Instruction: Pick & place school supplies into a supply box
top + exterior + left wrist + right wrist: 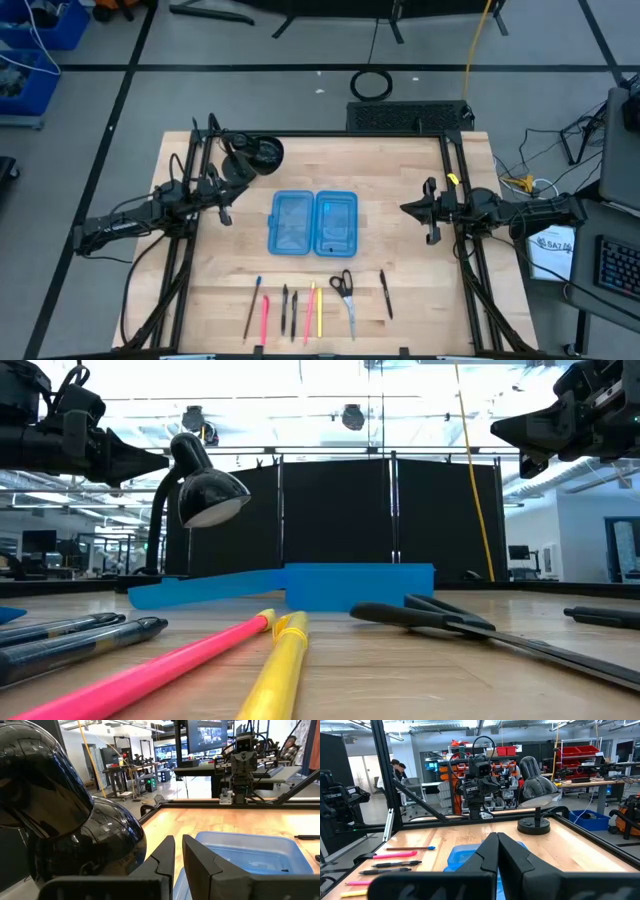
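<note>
The supply box (313, 222) lies open on the table's middle, its two light-blue halves side by side; it also shows in the low view (350, 585). Along the near edge lie a brown pencil (252, 305), pink pens (265, 320), black pens (285, 308), a yellow pen (318, 310), scissors (345, 295) and one more black pen (386, 293). My left gripper (226, 213) hangs slightly open above the table left of the box. My right gripper (405, 208) hangs shut to the box's right. Both point at the box.
A black desk lamp (250, 155) stands on the table's far left, close beside my left gripper, and its shade fills much of the left wrist view (60, 810). A black frame (330, 133) runs around the table. Bare wood lies between the box and the pens.
</note>
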